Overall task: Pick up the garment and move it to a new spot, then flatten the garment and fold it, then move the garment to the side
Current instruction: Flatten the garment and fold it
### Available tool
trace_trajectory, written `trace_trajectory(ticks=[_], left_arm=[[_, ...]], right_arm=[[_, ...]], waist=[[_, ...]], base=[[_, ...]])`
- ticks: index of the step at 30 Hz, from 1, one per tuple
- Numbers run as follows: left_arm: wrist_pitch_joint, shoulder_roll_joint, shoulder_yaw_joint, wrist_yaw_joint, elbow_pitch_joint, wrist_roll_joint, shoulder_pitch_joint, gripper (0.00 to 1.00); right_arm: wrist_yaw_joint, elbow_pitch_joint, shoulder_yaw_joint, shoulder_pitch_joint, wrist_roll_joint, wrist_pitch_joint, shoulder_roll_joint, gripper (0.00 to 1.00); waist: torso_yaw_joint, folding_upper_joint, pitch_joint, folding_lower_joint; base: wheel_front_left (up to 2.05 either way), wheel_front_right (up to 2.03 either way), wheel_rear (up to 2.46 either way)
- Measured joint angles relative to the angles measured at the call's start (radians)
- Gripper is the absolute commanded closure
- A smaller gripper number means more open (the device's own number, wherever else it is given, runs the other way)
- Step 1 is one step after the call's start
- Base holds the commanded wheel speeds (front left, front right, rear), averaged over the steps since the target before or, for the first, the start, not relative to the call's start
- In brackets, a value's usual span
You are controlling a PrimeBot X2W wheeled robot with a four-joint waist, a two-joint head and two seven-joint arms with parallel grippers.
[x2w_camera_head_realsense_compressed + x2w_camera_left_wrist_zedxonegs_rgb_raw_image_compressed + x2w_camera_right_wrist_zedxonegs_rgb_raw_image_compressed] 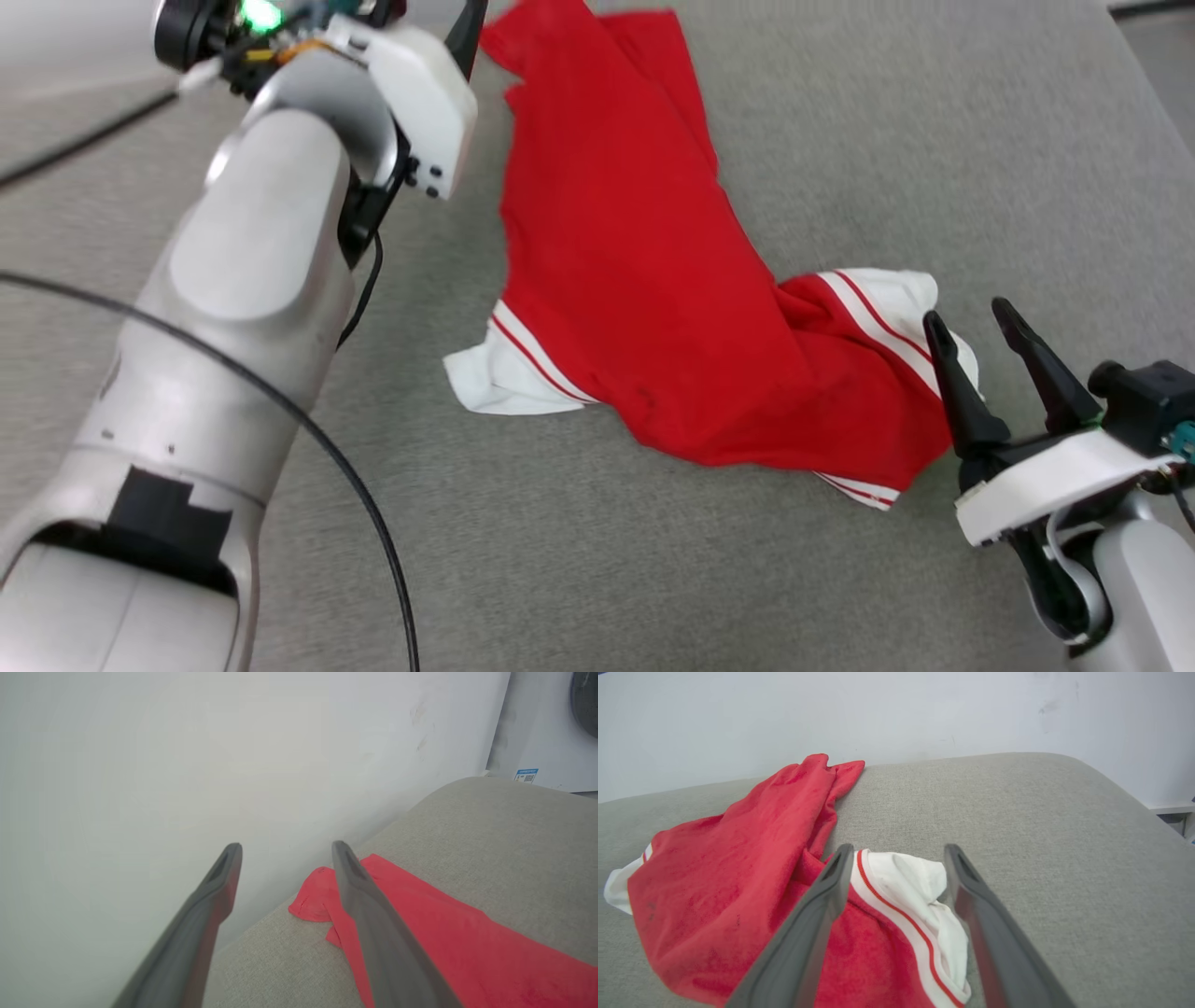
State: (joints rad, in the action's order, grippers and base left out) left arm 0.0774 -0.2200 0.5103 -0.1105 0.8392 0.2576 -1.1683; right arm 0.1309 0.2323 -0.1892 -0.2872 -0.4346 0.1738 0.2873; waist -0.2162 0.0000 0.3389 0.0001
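The garment [635, 271], a red T-shirt with white sleeves and red-striped trim, lies rumpled on the grey cushion, running from the far edge down toward the right. No lettering shows. My right gripper [976, 322] stands open just right of the white sleeve [901, 299]; in the right wrist view that sleeve [910, 882] lies between and beyond the open fingers [817, 914]. My left gripper [286, 849] is open with nothing in it, raised near the cushion's far edge; the garment's [420, 924] red end lies below its right finger [369, 910]. One dark left fingertip [467, 33] pokes up beside the shirt's top.
The grey cushion [934, 140] spreads wide to the right and front. A white wall [187, 756] rises right behind its far edge. My left forearm [252, 280] crosses the left side, with a black cable [308, 439] looping over it. A white appliance [546, 732] stands past the cushion.
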Motion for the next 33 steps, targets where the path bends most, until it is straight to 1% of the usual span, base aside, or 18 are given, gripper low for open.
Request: trace_trajectory(ticks=[4, 6, 9, 12, 15, 18, 21, 26, 29, 33], left_arm=[[0.089, -0.008, -0.021, 0.006, -0.038, 0.03, 0.079, 0.0], [0.11, -0.015, -0.035, 0.017, -0.067, 0.047, 0.129, 0.0], [0.098, -0.025, -0.054, 0.045, -0.12, 0.08, 0.227, 0.0], [0.074, -0.026, -0.058, 0.083, -0.212, 0.102, 0.354, 0.0], [0.009, -0.027, -0.054, 0.117, -0.317, 0.129, 0.487, 0.0], [-0.095, -0.024, -0.025, 0.144, -0.432, 0.152, 0.616, 0.0], [-0.215, -0.027, 0.02, 0.149, -0.542, 0.169, 0.697, 0.0], [-0.376, -0.047, 0.062, 0.17, -0.695, 0.172, 0.731, 0.0], [-0.456, -0.07, 0.075, 0.191, -0.722, 0.151, 0.729, 0.0], [-0.502, -0.066, 0.085, 0.198, -0.727, 0.154, 0.709, 0.0]], right_arm=[[0.0, -0.024, 0.033, 0.039, 0.013, -0.03, 0.01, 0.0], [0.0, -0.039, 0.049, 0.061, 0.018, -0.048, 0.011, 0.0], [0.0, -0.062, 0.069, 0.092, 0.032, -0.071, 0.01, 0.0], [0.0, -0.089, 0.092, 0.125, 0.04, -0.092, 0.004, 0.0], [0.0, -0.115, 0.102, 0.146, 0.044, -0.109, -0.007, 0.0], [0.0, -0.137, 0.108, 0.162, 0.049, -0.122, -0.013, 0.0], [0.0, -0.152, 0.11, 0.17, 0.049, -0.132, -0.02, 0.0], [0.0, -0.173, 0.113, 0.17, 0.053, -0.135, -0.023, 0.0], [0.0, -0.182, 0.113, 0.169, 0.056, -0.135, -0.022, 0.0], [0.0, -0.183, 0.11, 0.16, 0.056, -0.13, -0.021, 0.0]], waist=[[0.037, 0.0, -0.061, -0.0001], [0.056, 0.0, -0.091, -0.0001], [0.083, 0.0, -0.134, -0.0001], [0.111, 0.0, -0.168, -0.0002], [0.135, 0.0, -0.188, -0.0002], [0.149, 0.0, -0.194, -0.0002], [0.15, 0.0, -0.18, -0.0002], [0.147, 0.0, -0.133, -0.0002], [0.143, 0.0, -0.097, -0.0002], [0.133, 0.0, -0.053, -0.0001]], base=[[0.0, 0.0, 0.0], [0.0, 0.0, 0.0], [0.0, 0.0, 0.0], [0.0, 0.0, 0.0], [0.0, 0.0, 0.0], [0.0, 0.0, 0.0], [0.0, 0.0, 0.0], [0.0, 0.0, 0.0], [0.0, 0.0, 0.0], [0.0, 0.0, 0.0]])
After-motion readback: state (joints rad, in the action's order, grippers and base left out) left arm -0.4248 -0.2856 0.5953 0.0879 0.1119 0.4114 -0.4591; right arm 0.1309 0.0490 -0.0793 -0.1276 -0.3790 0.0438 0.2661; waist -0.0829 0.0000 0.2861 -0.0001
